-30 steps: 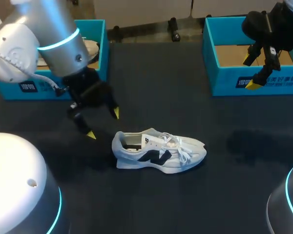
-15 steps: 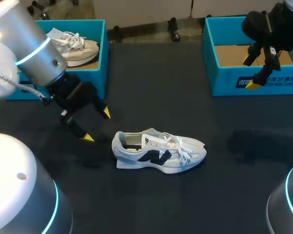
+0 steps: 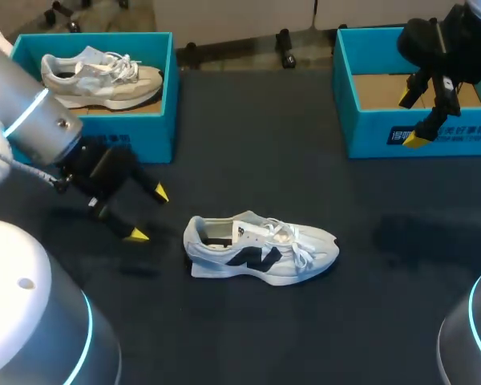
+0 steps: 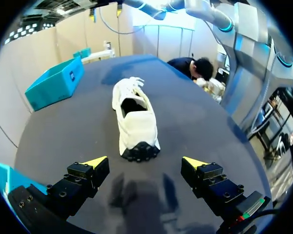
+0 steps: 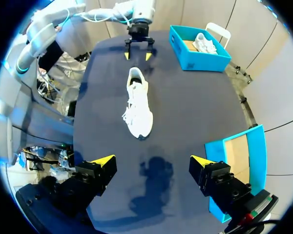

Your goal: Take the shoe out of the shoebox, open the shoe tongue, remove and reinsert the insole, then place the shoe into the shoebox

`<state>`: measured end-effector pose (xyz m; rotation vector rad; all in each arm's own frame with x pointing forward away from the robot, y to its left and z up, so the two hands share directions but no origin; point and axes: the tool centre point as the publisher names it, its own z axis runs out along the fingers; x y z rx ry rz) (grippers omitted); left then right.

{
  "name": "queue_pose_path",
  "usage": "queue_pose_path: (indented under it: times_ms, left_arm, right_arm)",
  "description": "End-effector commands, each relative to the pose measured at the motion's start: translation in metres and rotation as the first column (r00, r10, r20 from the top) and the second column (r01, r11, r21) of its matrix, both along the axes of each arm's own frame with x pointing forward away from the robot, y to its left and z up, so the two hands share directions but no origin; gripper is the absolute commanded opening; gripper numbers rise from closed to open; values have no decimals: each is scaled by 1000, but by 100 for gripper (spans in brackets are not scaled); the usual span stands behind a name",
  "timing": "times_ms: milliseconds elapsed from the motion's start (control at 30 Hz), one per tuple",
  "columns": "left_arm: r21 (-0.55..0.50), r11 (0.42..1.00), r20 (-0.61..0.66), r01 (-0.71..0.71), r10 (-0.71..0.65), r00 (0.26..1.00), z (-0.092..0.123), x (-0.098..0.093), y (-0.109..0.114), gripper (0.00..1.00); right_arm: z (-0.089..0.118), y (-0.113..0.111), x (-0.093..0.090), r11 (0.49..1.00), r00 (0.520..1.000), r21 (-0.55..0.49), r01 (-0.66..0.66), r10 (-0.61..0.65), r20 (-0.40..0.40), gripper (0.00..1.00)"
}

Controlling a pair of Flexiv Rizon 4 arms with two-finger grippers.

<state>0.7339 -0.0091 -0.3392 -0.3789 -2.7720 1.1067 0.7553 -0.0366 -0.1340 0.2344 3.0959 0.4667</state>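
A white sneaker with a dark side logo [image 3: 260, 249] lies on its sole mid-table, heel toward my left arm. My left gripper [image 3: 147, 213] hangs open to the left of the heel, a short gap away. In the left wrist view the sneaker [image 4: 134, 119] lies ahead of the open left gripper [image 4: 145, 162], heel first, untouched. My right gripper [image 3: 411, 119] hangs open over the front wall of the teal shoebox [image 3: 369, 132] at the back right, which shows a bare cardboard bottom. From the right wrist, the sneaker [image 5: 138, 105] lies far ahead of the open right gripper [image 5: 154, 160].
A second teal shoebox [image 3: 144, 132] at the back left holds another pale sneaker [image 3: 100, 76]. In the right wrist view this box [image 5: 195, 61] is beyond the shoe and the right box [image 5: 234, 135] is beside the fingers. Dark table surface surrounds the shoe.
My left arm has drawn back to the left, away from the shoe, uncovering the sneaker in the back-left box. The shoe and the right arm have not moved.
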Motion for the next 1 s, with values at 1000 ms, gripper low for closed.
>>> queue_pose_path:
  times_ms: [1000]
  left_arm:
    - [-335, 917, -50, -215, 211, 976, -62, -17, 16, 100]
  right_arm:
    - [0, 1, 2, 1000, 1000, -3, -1, 1, -4, 100]
